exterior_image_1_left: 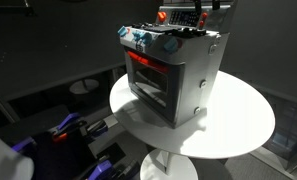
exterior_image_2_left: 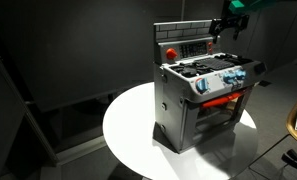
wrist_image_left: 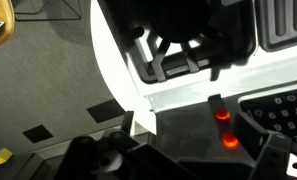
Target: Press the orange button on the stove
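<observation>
A: Where does the stove stand?
B: Left to right in an exterior view: the bare side of the round table (exterior_image_2_left: 128,130); then the stove (exterior_image_2_left: 203,95), upright toward the table's right edge; then the gripper (exterior_image_2_left: 226,30), hanging over the grey back panel (exterior_image_2_left: 188,45)
A: Is the hand clenched or released?
B: I cannot tell; the wrist view shows only dark finger shapes, and I see nothing grasped
A: And the button?
B: Two small orange-red glows (wrist_image_left: 220,113) show in the wrist view; which one is the button I cannot say
A: How will it handle?
B: I judge it a light, rigid, hollow toy on a smooth top; a hard shove could slide it toward the edge; no hold is needed, only a gentle, square press with a fingertip
</observation>
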Tool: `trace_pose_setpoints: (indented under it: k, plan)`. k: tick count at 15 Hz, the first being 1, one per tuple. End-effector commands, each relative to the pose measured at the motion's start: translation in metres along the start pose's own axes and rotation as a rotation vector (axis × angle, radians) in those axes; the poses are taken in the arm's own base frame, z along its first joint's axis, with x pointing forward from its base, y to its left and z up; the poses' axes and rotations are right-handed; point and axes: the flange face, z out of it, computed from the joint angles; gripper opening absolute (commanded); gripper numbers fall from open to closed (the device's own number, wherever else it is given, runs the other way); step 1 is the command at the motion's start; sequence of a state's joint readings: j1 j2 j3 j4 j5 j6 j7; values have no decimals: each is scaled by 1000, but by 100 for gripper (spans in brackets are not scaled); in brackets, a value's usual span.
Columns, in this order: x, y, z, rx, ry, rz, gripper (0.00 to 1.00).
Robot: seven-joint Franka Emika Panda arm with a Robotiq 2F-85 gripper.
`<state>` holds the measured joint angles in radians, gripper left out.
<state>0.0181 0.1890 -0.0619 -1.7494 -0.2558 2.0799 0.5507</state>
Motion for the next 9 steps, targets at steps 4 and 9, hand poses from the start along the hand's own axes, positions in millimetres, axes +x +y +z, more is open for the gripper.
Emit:
trace_pose_setpoints:
  k: [4,9]
  plan:
    - [-28,25,-47,25,-191,-111,100]
    - [-51,43,-75,-6,-286,-191,100]
